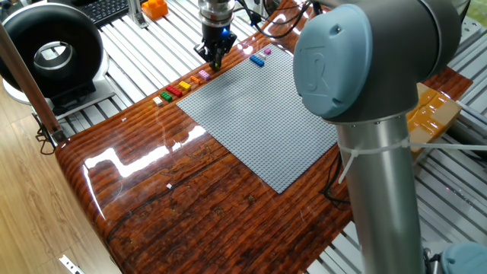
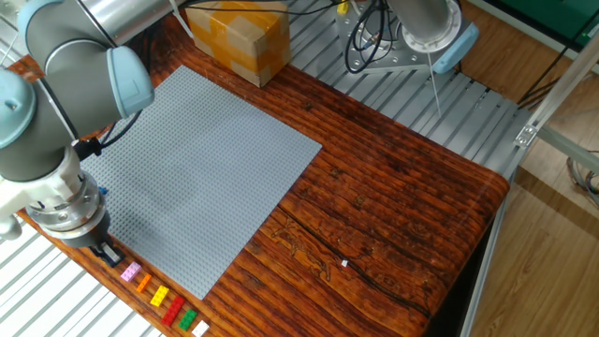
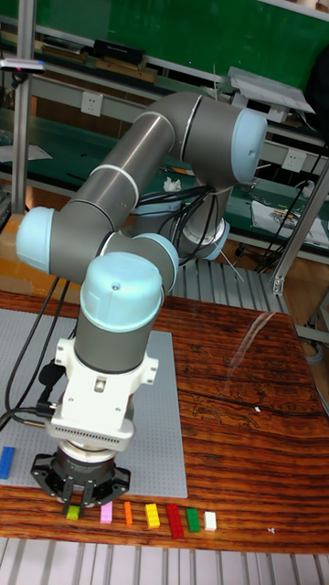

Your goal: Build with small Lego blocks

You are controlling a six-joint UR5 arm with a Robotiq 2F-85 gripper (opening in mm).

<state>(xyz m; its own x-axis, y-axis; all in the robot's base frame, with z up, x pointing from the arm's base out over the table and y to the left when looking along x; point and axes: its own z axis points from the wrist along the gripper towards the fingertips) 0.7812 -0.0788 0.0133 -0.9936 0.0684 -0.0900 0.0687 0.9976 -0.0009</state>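
Note:
My gripper (image 1: 214,65) hangs low over the table's edge at the end of a row of small Lego blocks. Its fingers stand close together around a yellow-green block (image 3: 72,513), which sits at the height of the row. In the other fixed view the gripper (image 2: 110,255) hides that block. The row holds pink (image 3: 106,513), orange (image 3: 128,513), yellow (image 2: 159,297), red (image 1: 173,90), green (image 3: 193,519) and white (image 1: 157,100) blocks. A blue block (image 1: 257,61) and a pink one (image 1: 266,52) lie on the grey baseplate (image 1: 259,122).
A cardboard box (image 2: 239,37) stands beyond the baseplate's far corner. A black round device (image 1: 49,53) and an orange chunky object (image 1: 154,7) sit on the slatted metal bench beside the wooden tabletop (image 2: 393,215). Cables trail near the arm's base (image 2: 374,37).

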